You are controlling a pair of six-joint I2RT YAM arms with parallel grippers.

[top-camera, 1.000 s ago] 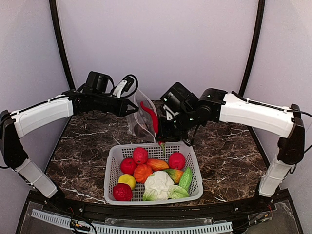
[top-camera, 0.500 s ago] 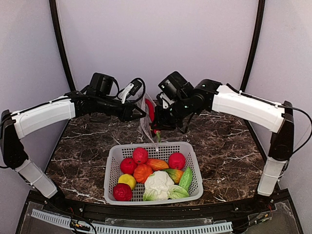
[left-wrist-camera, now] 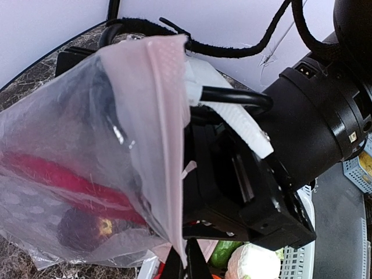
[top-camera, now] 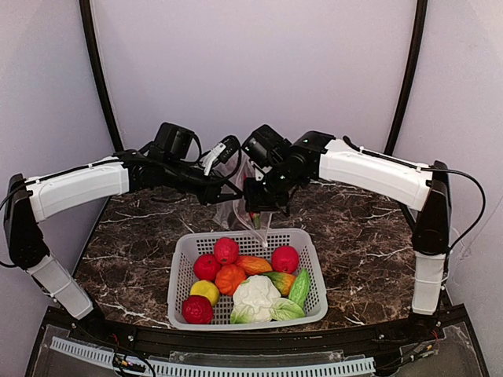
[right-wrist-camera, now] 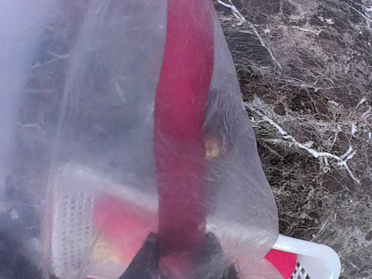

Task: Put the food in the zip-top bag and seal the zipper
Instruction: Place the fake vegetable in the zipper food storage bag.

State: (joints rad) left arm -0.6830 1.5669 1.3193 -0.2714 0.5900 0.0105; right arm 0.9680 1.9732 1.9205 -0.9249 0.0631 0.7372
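Clear dotted plastic hangs in mid-air between the two arms: the thin transparent zip-top bag (top-camera: 236, 206) is held above the far rim of the white slotted plastic basket (top-camera: 177, 271), off the dark marbled surface (top-camera: 134, 251). Left gripper (left-wrist-camera: 181, 268) has its jaws pinched tight on the bag's pinkish-white zipper strip (left-wrist-camera: 165, 116), holding that edge up. Right gripper (right-wrist-camera: 179, 260) sits right against the bag, jaws closed on the end of a long glossy red toy chilli (right-wrist-camera: 183, 116), which lies inside the plastic. A dark purple round toy (left-wrist-camera: 81, 229) rests at the bag's bottom. Down in the basket: a white cauliflower (top-camera: 255, 294) among red, orange, yellow and green pieces.
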